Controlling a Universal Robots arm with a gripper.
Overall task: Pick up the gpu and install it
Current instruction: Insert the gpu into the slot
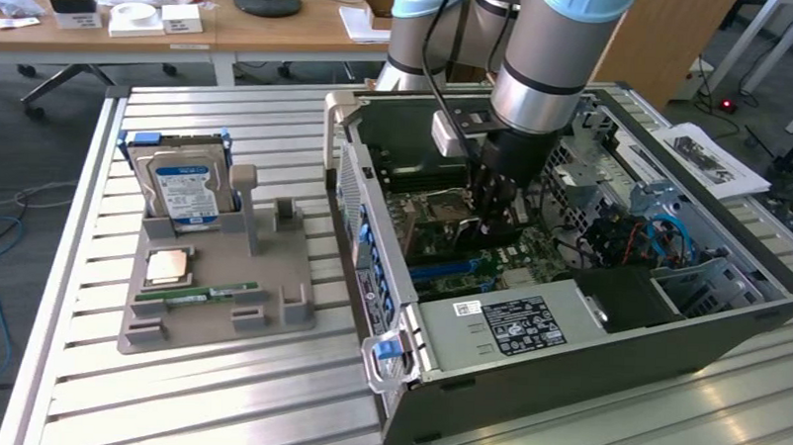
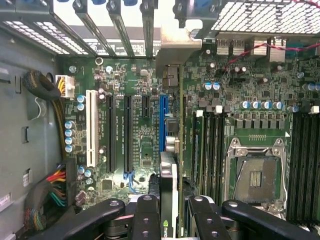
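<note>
Office desks behind; slatted table bears PC case; gripper clasps gpu.

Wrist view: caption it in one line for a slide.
Gripper clamps the gpu edge-on over the motherboard, the card running alongside the blue slot.

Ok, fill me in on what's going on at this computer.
The arm's gripper is down inside the open case, clamped on the gpu. The card hangs edge-on over the motherboard, alongside the blue slot, with its metal bracket toward the case wall. Whether it is seated cannot be told. On the tray at the exterior view's left sit a hard drive and a RAM stick.
</note>
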